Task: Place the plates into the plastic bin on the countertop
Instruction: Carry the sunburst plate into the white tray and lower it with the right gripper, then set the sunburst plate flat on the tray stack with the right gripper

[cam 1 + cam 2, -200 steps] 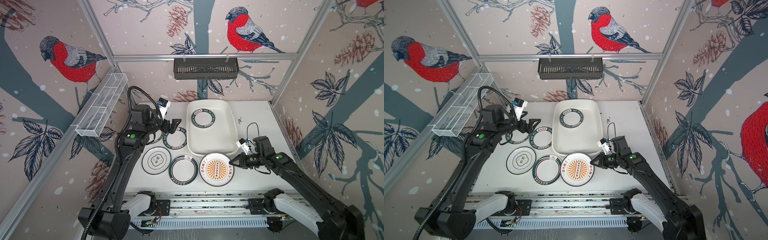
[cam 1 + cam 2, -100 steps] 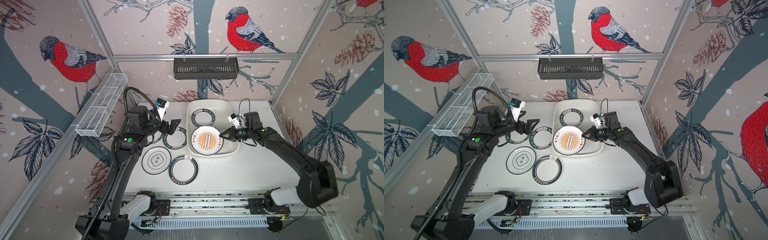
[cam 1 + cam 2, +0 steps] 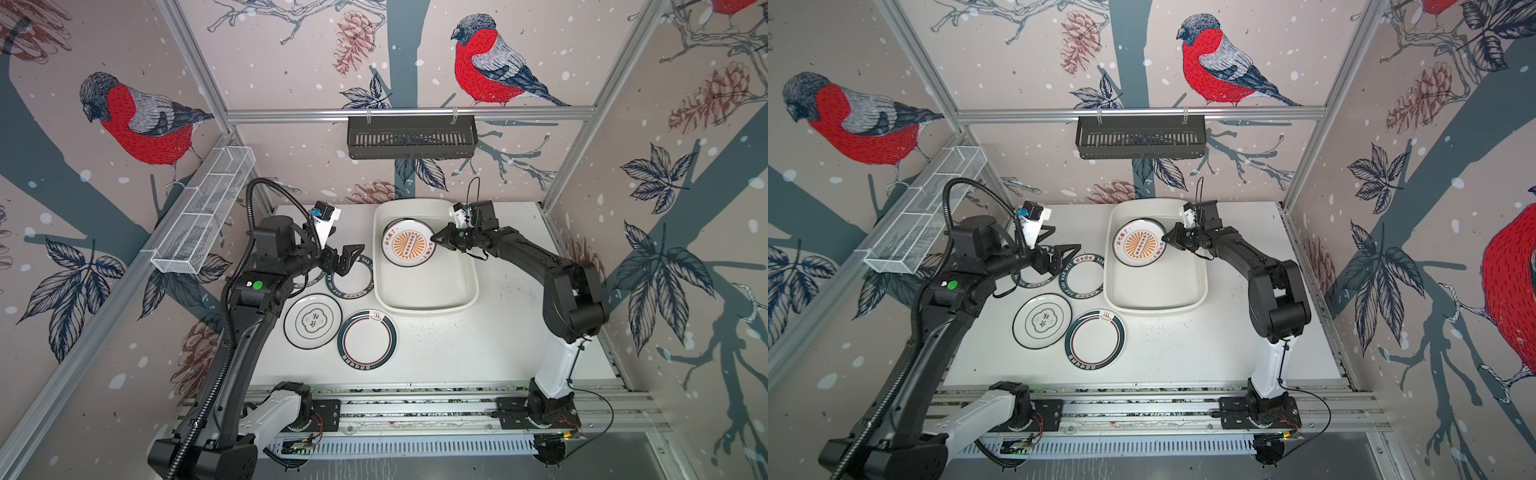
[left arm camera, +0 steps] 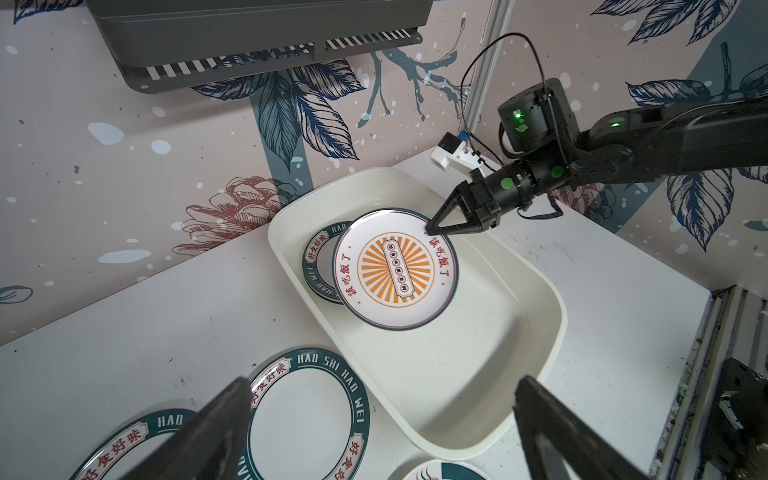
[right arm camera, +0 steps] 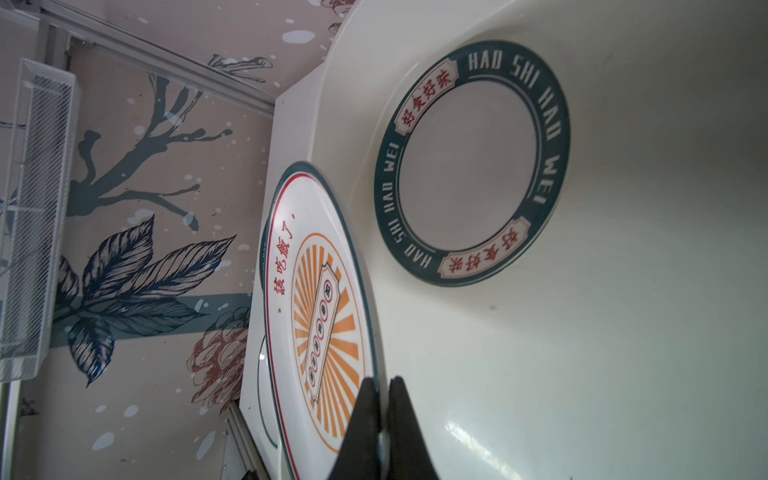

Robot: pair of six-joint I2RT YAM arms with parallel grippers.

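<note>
Two right fingers [image 5: 368, 424] pinch sunburst plate [image 5: 324, 316], seemingly tilted over plastic bin [image 5: 582, 353], banner diagonal; left fingers [image 4: 208, 436] wide.

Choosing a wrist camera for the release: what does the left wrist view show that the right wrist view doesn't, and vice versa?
Left wrist only: most of the large glossy white plastic bin, the open left gripper, a dark-lettered round white plate on the white countertop, the black slotted basket. Right wrist only: the bin's own dark-lettered plate uncovered, the white wire-mesh tray. Both: the right gripper shut on the rim of the round white plate with an orange sunburst centre, within the bin.
</note>
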